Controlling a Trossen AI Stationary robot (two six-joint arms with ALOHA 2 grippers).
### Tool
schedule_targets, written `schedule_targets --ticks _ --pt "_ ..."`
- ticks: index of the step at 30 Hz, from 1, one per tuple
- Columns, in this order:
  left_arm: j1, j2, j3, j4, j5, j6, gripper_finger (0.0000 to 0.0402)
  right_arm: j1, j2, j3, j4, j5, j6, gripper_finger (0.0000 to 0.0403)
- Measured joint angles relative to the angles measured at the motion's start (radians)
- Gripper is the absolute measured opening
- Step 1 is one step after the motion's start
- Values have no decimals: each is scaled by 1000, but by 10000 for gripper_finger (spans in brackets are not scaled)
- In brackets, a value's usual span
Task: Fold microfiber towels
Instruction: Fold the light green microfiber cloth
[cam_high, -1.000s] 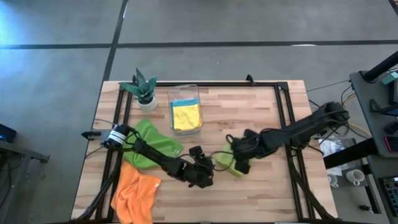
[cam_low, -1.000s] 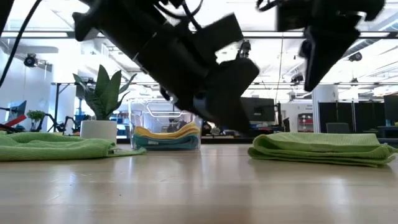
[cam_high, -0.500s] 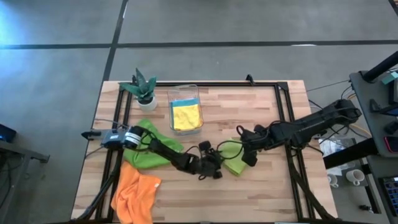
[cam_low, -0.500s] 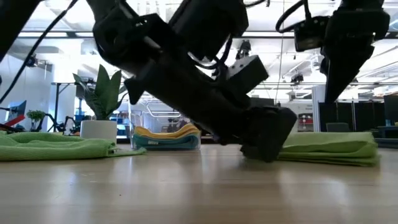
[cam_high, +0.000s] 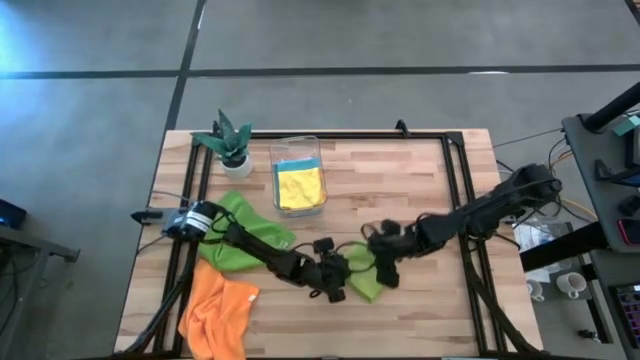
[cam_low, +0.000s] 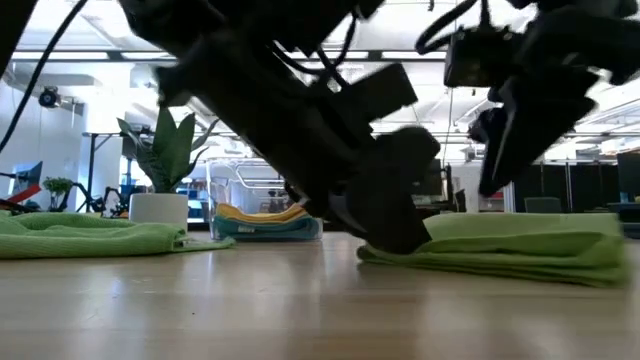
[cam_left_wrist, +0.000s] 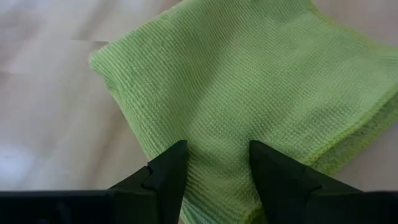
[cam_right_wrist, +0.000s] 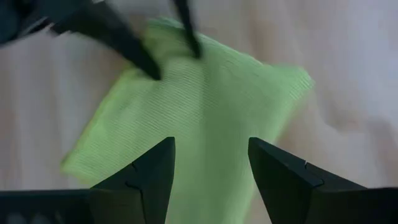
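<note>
Left gripper (cam_high: 335, 277): fingers spread apart, pressing on the folded lime towel (cam_high: 365, 282) at the table (cam_high: 420, 180) centre, probably pinning the fold. Right gripper (cam_high: 385, 268): fingers parted, holding nothing, hovering over the same towel, seemingly flattening it.

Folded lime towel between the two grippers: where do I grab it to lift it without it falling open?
Probably pinch the lime towel across its stacked open edges, coming in level from that side: the layers show there in the left wrist view, so one grip catches them all. The left gripper is open over it, and the right gripper too.
</note>
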Motion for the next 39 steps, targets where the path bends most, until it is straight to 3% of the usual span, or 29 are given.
schedule_targets --ticks 4,10,15,20,27,33,37,39 --pt "-62 -2 0 1 -2 -8 162 95 103 35 130 1 -163 201" --pt "-111 -62 -2 -17 -7 9 162 263 236 181 153 75 -299 201" --pt "-96 -118 -2 -23 -27 83 162 333 349 291 134 136 -295 201" --pt "-78 -116 0 38 -15 114 162 335 381 360 -20 143 -203 201" --pt "-94 -26 1 82 157 154 162 335 247 285 -55 223 -142 201" --pt "-91 -24 0 21 161 66 162 286 169 151 -38 307 112 201" --pt "-84 -24 3 30 161 32 162 303 184 97 261 176 36 201" --pt "-83 -24 1 26 162 58 162 328 207 89 416 165 -17 201"
